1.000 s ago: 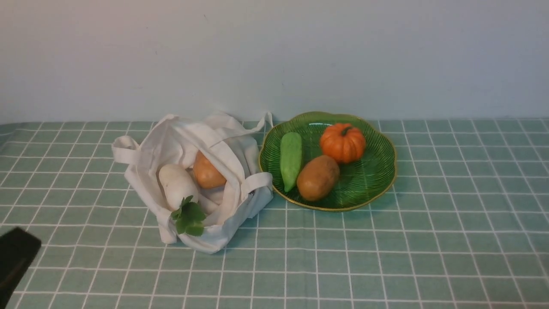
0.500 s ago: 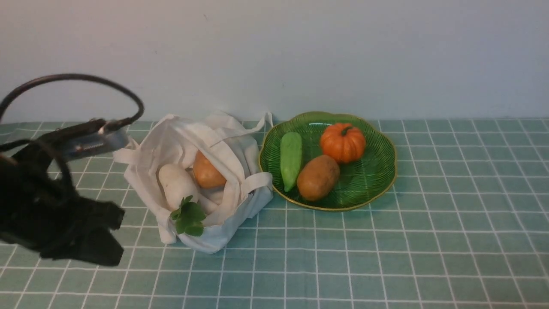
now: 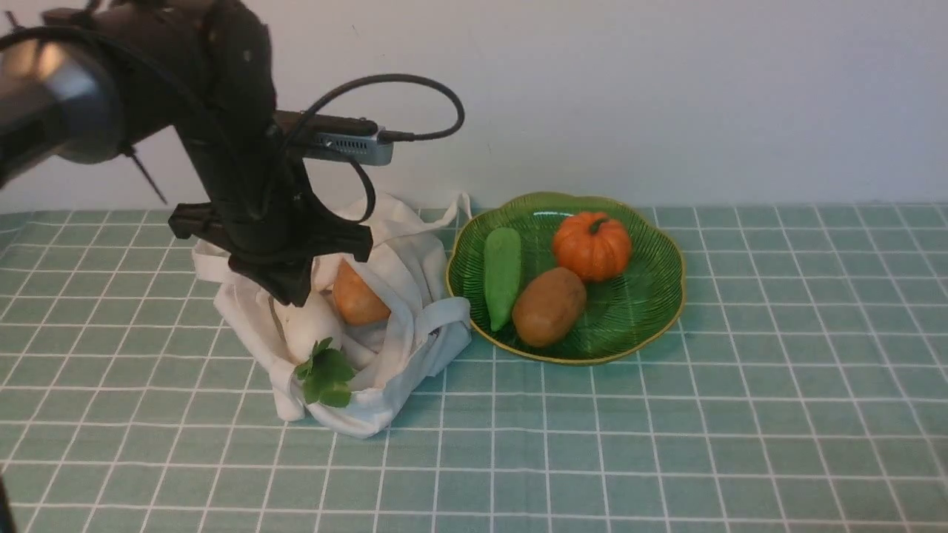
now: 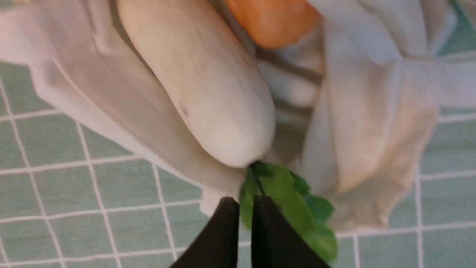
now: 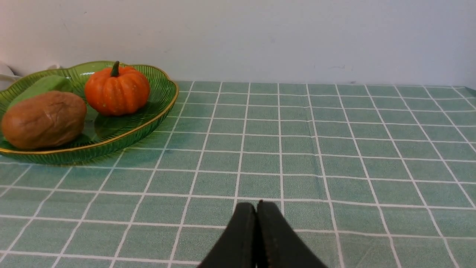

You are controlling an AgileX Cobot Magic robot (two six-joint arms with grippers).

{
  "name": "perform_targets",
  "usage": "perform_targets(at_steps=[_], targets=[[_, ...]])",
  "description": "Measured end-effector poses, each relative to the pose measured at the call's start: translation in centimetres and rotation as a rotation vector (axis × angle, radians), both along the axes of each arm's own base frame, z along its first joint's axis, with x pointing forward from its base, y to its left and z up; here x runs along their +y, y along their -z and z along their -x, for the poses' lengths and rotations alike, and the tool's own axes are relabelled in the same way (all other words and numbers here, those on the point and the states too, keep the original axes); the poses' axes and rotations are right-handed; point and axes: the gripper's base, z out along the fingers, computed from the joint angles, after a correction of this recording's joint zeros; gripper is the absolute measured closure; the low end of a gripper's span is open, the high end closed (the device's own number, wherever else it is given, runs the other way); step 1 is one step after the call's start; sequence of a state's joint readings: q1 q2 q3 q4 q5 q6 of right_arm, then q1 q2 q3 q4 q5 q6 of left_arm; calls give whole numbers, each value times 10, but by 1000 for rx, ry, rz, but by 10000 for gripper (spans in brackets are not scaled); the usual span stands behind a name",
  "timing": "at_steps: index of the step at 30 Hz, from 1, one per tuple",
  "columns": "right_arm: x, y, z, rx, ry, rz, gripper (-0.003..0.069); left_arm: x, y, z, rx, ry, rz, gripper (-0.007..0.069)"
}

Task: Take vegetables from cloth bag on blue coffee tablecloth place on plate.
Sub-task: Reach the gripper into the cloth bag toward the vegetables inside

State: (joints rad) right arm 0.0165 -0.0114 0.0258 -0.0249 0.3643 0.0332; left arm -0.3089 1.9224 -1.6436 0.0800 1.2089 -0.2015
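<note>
The white radish [image 3: 305,331] lies in the open cloth bag [image 3: 415,285] on the checked tablecloth [image 3: 666,444], its green leaves [image 3: 326,374] at the bag's near edge. My left gripper [image 3: 285,290] hangs just over the radish's far end and hides part of it. In the left wrist view the radish [image 4: 208,85] and leaves [image 4: 293,208] lie just beyond the left gripper [image 4: 245,203], whose black fingers stand almost together and hold nothing. The green plate [image 3: 661,255] stands right of the bag. My right gripper [image 5: 256,204] is shut and empty over bare cloth right of the plate [image 5: 163,97]; it is out of the front view.
An orange-brown potato-like vegetable [image 3: 358,300] lies in the bag beside the radish. On the plate are a pale green gourd [image 3: 502,275], a brown potato [image 3: 548,306] and an orange pumpkin [image 3: 591,246]. A wall stands right behind the table.
My left arm has swung down from the near left corner and across to the bag, and now hangs over the radish. Bag, plate and vegetables have not moved.
</note>
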Motion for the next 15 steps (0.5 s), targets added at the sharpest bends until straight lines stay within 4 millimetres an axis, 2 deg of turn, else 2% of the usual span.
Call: perform_targets(at_steps=[6, 11, 13, 14, 15], targets=[[0, 0, 0, 0, 0, 0, 676, -5, 21, -13, 20, -47, -48, 497], [0, 0, 0, 0, 0, 0, 676, -5, 26, -14, 30, -109, -48, 363], [0, 0, 0, 0, 0, 0, 676, -5, 30, -15, 38, -165, -45, 262], [0, 0, 0, 0, 0, 0, 676, -5, 31, -15, 39, -169, -45, 246], [0, 0, 0, 0, 0, 0, 676, -6, 35, -17, 43, -203, -42, 185]])
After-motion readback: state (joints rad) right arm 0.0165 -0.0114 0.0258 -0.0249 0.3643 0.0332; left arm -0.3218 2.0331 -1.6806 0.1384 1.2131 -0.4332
